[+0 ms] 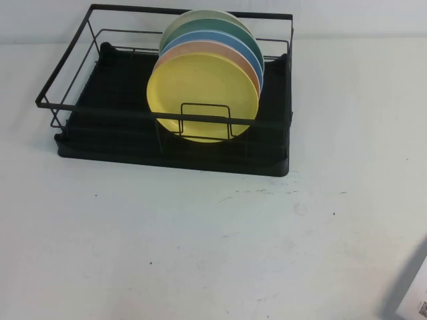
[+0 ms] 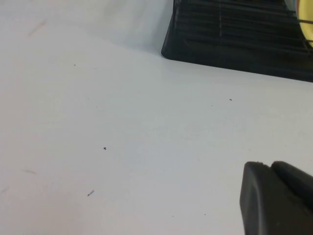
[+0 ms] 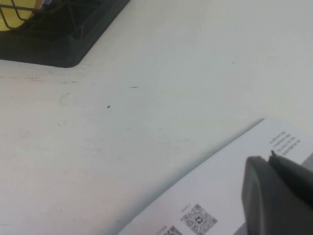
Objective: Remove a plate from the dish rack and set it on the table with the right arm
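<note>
The yellow plate point(image 1: 202, 95) stands upright at the front of a stack in the black wire dish rack point(image 1: 100, 123), at the back of the white table point(image 1: 200, 247). A peach, a blue and two green plates stand behind it. A sliver of the yellow plate shows in the right wrist view point(image 3: 14, 17). My left gripper point(image 2: 266, 169) is shut and empty, low over bare table well in front of the rack's corner point(image 2: 205, 44). My right gripper point(image 3: 269, 159) is shut and empty, above a white sheet, far from the rack point(image 3: 54, 44). Neither arm shows in the high view.
A white printed sheet with QR codes point(image 3: 220, 196) lies at the table's front right corner, also seen in the high view point(image 1: 413, 297). The left half of the rack holds no plates. Small dark specks mark the table in front of the rack.
</note>
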Robot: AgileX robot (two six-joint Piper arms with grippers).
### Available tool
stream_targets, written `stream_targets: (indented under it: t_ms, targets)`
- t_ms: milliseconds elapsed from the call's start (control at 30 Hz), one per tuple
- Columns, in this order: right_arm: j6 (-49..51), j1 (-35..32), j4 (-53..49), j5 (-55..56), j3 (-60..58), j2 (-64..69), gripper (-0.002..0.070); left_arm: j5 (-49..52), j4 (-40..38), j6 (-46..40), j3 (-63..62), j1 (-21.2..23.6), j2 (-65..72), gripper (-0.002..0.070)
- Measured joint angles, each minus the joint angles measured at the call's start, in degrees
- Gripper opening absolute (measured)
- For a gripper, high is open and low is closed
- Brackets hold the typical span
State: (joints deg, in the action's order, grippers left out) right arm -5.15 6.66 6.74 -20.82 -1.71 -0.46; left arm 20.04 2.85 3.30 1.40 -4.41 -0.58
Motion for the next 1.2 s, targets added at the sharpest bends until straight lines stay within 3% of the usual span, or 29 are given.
stream_targets:
  t_ms: [933,1200]
  targets:
    - [0.0,0.0,0.9,0.0,0.0,0.0,-0.0018,0.0,0.0,0.0,0.0,0.0,0.0,-0.0004]
    - [0.0,0.0,8.7,2.4,0.0,0.0,-0.0018,0.0,0.0,0.0,0.0,0.0,0.0,-0.0004]
